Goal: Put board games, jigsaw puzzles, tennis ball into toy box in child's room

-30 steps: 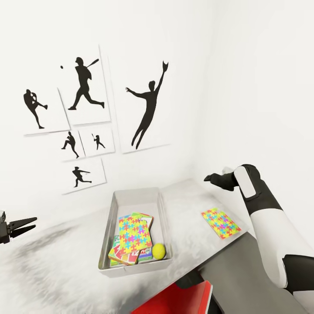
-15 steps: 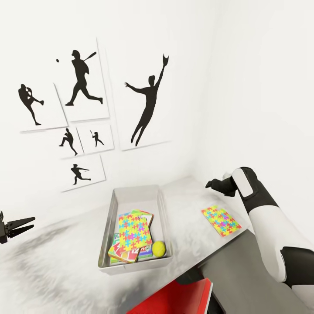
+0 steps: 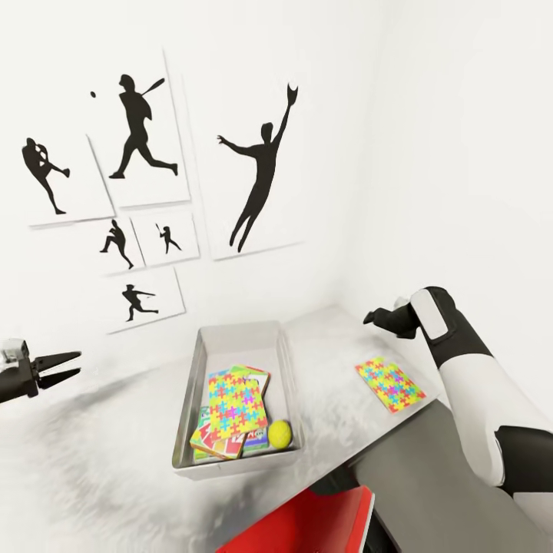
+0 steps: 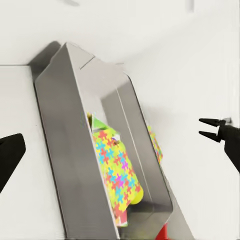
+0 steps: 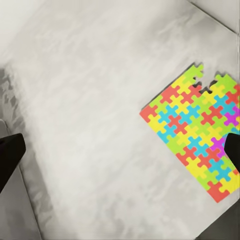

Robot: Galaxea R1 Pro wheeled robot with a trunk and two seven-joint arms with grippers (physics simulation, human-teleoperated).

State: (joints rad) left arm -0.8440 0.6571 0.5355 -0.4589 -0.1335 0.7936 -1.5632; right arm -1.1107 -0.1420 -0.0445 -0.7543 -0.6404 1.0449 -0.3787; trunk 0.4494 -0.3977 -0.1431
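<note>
On the table, one jigsaw puzzle lies flat.

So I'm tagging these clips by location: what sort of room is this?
Probably a child's bedroom or playroom: baseball-player silhouette pictures on white walls, and a table with a toy box holding a jigsaw puzzle and tennis ball.

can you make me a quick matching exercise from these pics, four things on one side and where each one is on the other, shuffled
Things:
1. tennis ball
2. loose jigsaw puzzle
3. left gripper
4. red object

Places:
A. flat on the table, outside the toy box
B. in a near corner of the toy box
C. below the table's near edge
D. in the air, to the left of the toy box

Pairs: 1-B, 2-A, 3-D, 4-C
</note>
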